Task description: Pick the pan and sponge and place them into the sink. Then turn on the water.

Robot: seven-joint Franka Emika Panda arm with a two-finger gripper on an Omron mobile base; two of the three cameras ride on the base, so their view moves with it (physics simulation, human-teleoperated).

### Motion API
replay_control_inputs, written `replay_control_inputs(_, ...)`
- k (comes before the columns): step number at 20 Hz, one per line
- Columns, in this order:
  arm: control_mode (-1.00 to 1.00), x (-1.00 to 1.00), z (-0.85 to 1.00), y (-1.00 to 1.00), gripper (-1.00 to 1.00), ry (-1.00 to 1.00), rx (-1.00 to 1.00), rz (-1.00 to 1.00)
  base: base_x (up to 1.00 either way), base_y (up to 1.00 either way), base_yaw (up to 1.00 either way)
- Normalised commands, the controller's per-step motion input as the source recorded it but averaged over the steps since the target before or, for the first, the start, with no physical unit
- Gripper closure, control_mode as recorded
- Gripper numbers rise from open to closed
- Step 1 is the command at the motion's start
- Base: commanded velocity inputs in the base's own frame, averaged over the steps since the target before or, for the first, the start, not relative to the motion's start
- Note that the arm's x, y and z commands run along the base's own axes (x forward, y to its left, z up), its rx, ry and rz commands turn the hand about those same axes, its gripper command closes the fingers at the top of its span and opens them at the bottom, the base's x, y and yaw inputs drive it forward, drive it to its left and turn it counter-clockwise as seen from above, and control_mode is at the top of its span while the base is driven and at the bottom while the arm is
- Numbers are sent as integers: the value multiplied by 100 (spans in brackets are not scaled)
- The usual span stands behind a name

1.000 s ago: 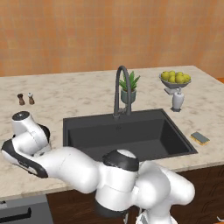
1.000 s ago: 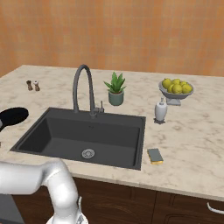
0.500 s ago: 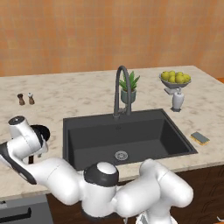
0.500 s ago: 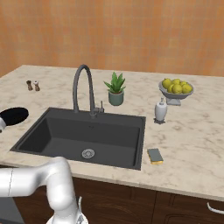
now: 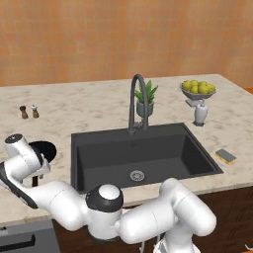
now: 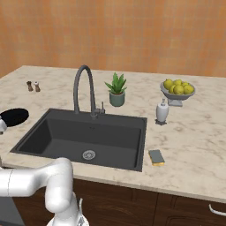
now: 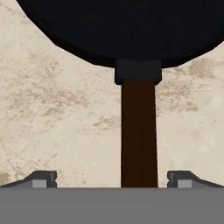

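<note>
The black pan [image 5: 48,147] lies on the counter left of the sink [image 5: 148,154], its brown handle [image 7: 139,131] pointing toward the counter's front edge. My gripper [image 7: 112,179] hangs open right over that handle, one fingertip [image 7: 43,178] on each side and neither touching it. In the left base view the hand [image 5: 30,165] covers part of the pan. The pan [image 6: 15,116] also shows at the left edge of the right base view. The yellow sponge [image 5: 227,156] [image 6: 156,157] rests on the counter right of the sink [image 6: 66,137]. No water falls from the faucet [image 5: 134,99].
A potted plant [image 6: 116,92] stands behind the sink beside the faucet [image 6: 84,86]. A bowl of lemons [image 6: 177,89] and a white soap dispenser [image 6: 162,112] are at the back right. Two small shakers [image 5: 28,112] stand at the back left.
The arm has folded lower and the hand has sunk a little over the pan's handle. Pan and sponge have not moved; the gripper stayed open.
</note>
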Motion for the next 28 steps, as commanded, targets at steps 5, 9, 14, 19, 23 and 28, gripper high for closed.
replay_control_inputs(5, -100, 0, -33, 0, -100, 0, 0, 0, 0, 0, 0)
replay_control_inputs(9, -100, 4, -34, 0, -100, 0, 0, 0, 0, 0, 0)
replay_control_inputs(14, -100, 0, -22, 0, -100, -1, 2, 0, 0, 0, 0)
replay_control_inputs(19, -100, 0, -23, -1, 100, 0, 5, 0, 0, 0, 0)
replay_control_inputs(23, -100, 0, -19, -3, 100, -1, 4, 0, 0, 0, 0)
replay_control_inputs(28, -100, 0, -9, -15, 100, -2, 1, 0, 0, 0, 0)
